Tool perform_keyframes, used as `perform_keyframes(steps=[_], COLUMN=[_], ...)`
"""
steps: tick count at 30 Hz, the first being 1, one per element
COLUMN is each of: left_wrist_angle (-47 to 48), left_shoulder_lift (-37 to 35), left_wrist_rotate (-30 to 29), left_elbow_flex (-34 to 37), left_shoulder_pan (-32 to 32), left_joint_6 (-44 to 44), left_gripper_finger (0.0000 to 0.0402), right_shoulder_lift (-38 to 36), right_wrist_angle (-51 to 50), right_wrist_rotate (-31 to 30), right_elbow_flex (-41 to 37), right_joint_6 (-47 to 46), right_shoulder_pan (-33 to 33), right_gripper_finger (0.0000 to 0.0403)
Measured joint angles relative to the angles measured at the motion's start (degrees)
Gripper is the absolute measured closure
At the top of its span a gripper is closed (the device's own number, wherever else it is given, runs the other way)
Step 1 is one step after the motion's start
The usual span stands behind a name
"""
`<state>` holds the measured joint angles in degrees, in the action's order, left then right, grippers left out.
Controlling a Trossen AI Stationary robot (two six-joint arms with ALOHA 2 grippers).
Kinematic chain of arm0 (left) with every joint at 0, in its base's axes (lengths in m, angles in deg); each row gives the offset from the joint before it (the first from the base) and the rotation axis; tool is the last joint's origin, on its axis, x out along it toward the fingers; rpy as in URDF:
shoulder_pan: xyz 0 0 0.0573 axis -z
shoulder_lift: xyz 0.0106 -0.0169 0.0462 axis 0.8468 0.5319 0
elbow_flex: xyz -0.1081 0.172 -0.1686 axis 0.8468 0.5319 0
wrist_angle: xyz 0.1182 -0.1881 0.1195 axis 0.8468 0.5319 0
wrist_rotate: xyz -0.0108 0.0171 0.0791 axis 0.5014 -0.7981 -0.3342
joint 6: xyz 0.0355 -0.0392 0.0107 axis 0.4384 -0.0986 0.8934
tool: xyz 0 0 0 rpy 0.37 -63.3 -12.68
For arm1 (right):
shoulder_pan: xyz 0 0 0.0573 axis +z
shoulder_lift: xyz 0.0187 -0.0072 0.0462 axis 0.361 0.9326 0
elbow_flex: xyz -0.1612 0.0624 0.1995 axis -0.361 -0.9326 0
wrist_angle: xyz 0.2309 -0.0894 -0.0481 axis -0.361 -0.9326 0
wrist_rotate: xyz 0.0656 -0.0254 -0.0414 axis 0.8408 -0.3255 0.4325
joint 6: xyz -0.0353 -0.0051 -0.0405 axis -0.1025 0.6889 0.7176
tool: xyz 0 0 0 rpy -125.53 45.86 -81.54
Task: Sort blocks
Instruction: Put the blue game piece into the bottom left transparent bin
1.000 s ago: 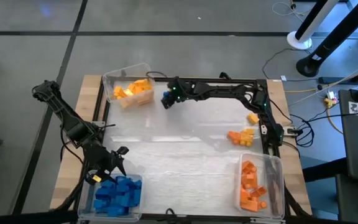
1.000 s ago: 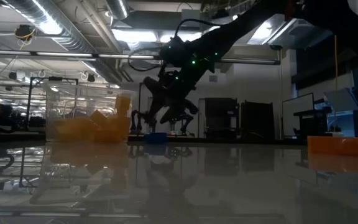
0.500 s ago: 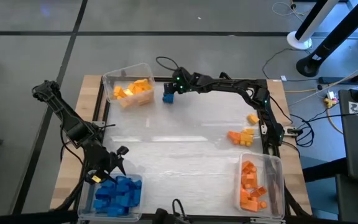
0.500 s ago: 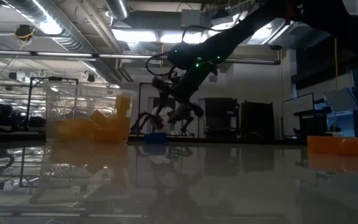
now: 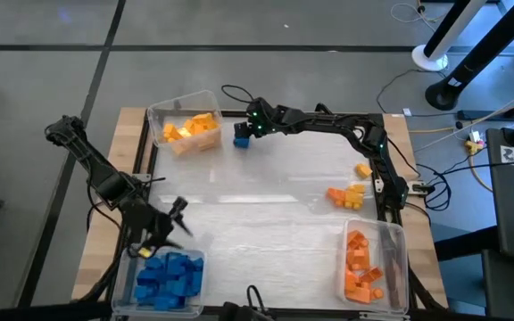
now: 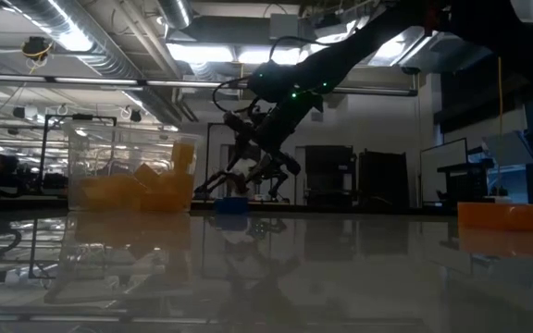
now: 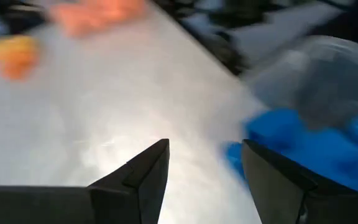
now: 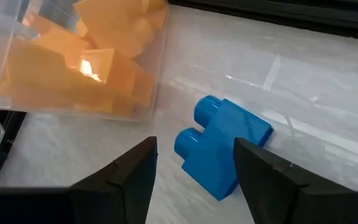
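Note:
A single blue block (image 5: 241, 136) (image 8: 229, 140) lies on its side on the table at the far edge, right of a clear bin of yellow blocks (image 5: 188, 127). My right gripper (image 5: 249, 127) (image 8: 194, 144) hovers open just above it; its fingers straddle the block's near end without touching it. At the near left, my left gripper (image 5: 178, 218) (image 7: 204, 148) hangs open and empty beside a bin of blue blocks (image 5: 169, 276) (image 7: 303, 146). A few orange and yellow blocks (image 5: 348, 193) lie loose at the right.
A clear bin of orange blocks (image 5: 371, 263) stands at the near right corner. A dark frame (image 5: 310, 116) borders the table. The middle of the table (image 5: 257, 214) is bare.
My right gripper has stayed over the blue block, risen slightly and rolled about its axis; the block lies where it was. My left gripper has turned and begun moving away from the blue bin.

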<state>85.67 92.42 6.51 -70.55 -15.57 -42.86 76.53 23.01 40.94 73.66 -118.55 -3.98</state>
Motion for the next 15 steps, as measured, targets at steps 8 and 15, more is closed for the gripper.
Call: perform_keyframes(steps=[8,15], left_wrist_angle=[-0.40,-0.66], left_shoulder_lift=[-1.51,-1.52], left_wrist_rotate=[-7.65,-7.65], left_elbow_flex=[-0.02,-0.02], left_shoulder_pan=[-6.47,-11.17], left_joint_6=[-0.79,-0.54], left_gripper_finger=[0.0213,0.0213], right_shoulder_lift=[0.00,0.00], right_wrist_angle=[-3.51,-5.10], right_wrist_rotate=[-2.81,-4.11], right_elbow_flex=[0.00,0.00], right_joint_6=[-1.83,-2.98], right_shoulder_pan=[-0.11,-0.02], right_gripper_finger=[0.0190,0.0190])
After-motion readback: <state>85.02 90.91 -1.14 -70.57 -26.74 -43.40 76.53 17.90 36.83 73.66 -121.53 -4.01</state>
